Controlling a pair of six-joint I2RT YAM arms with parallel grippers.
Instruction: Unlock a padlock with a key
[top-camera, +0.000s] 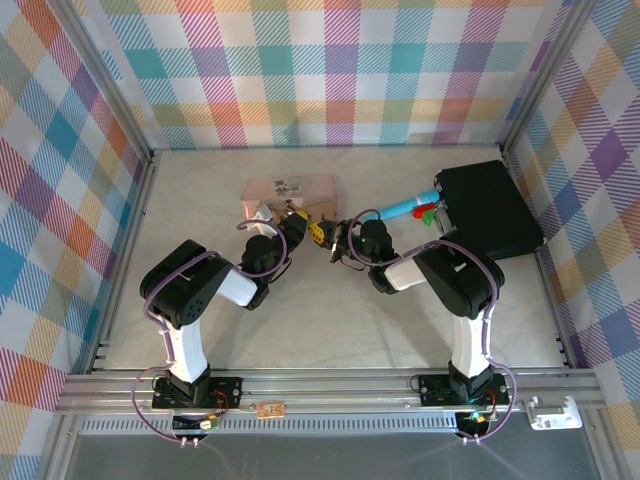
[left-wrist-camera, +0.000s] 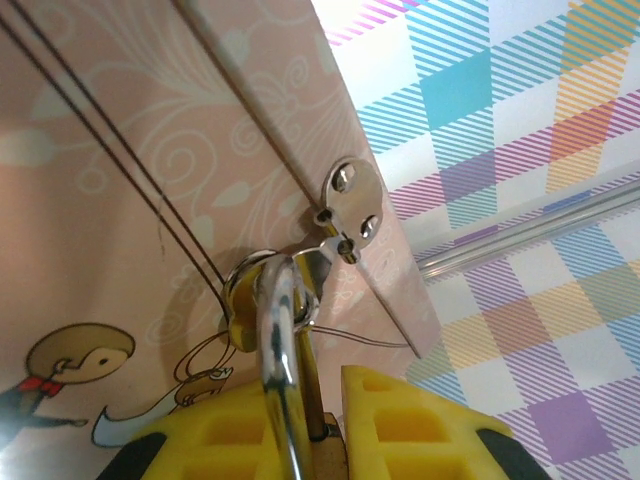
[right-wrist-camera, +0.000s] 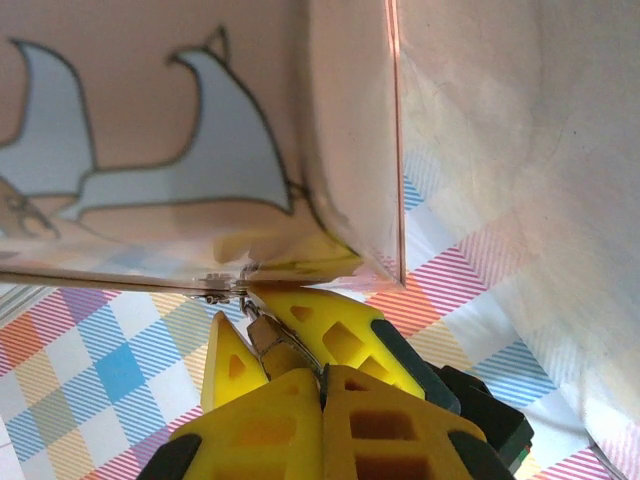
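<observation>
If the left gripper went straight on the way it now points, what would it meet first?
Probably the pink tin, near its silver hasp: its face stands just ahead of the left gripper, which holds the padlock.

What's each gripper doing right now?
Left gripper: closed, holding padlock by its shackle.
Right gripper: closed, holding key.

The padlock (left-wrist-camera: 276, 345) shows a glossy polished metal shackle against the pink tin's (left-wrist-camera: 120, 170) smooth, printed satin surface.
</observation>
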